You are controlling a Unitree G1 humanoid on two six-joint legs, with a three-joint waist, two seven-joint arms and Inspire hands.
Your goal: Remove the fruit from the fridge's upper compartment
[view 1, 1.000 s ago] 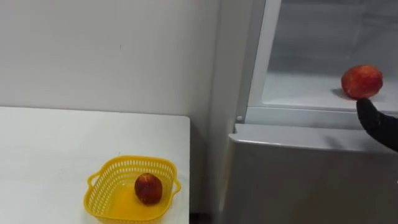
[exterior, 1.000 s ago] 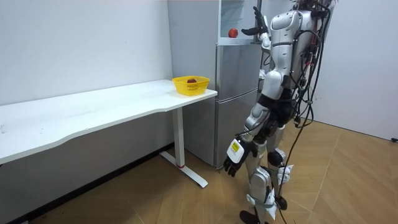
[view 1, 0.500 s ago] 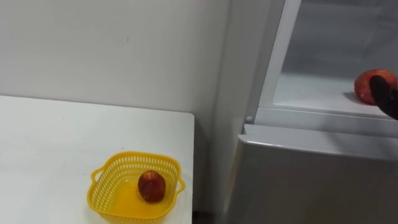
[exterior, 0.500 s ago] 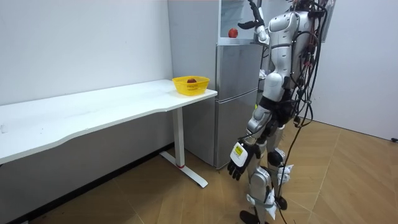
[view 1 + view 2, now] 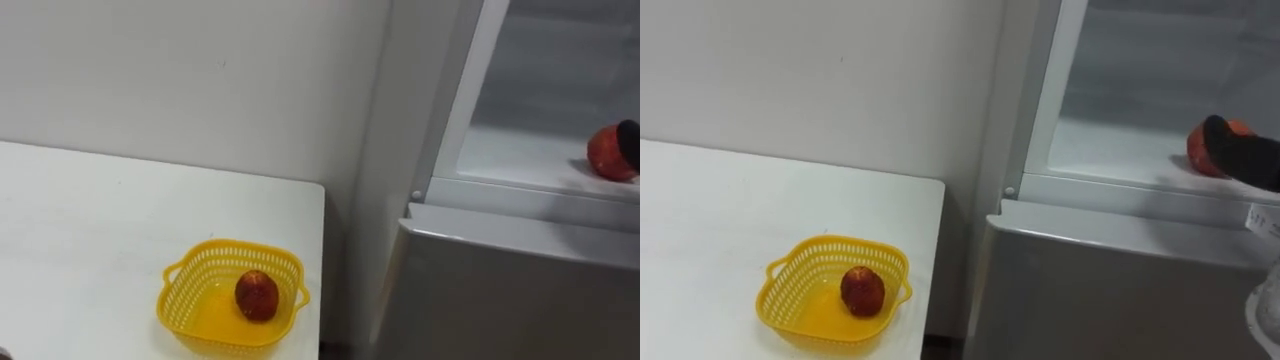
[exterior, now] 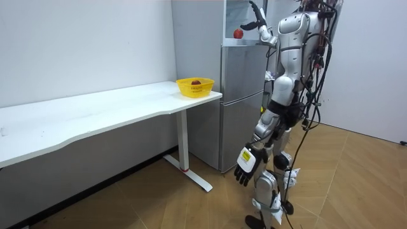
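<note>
I stood facing the fridge (image 5: 380, 200), with my left hand (image 6: 245, 166) hanging low in front of its lower door (image 5: 510, 290), fingers loose and apart, holding nothing. Wooden floor (image 6: 356, 184) lay open on the side of the fridge away from the table.

The white table (image 5: 80, 220) ended just short of the fridge's side, with a narrow dark gap between its edge and the cabinet. The yellow basket (image 5: 190, 290) sat near that fridge-side edge, and bare tabletop ran away from the fridge beyond it. One basket apple (image 5: 257, 296) lay inside, a little toward the fridge.

Above the closed lower door, the upper compartment stood open behind a white frame. Its shelf (image 5: 520, 160) lay bare from the frame's near post as far as the fruit. The fridge apple (image 5: 605, 152) sat on that shelf, close behind the front lip.

My right hand (image 5: 1243, 155) was raised to the shelf with its fingers spread, not closed round anything. A dark fingertip lay across the front of the fridge apple. I could not tell whether it touched.

Behind the table rose a plain wall (image 5: 200, 80).
</note>
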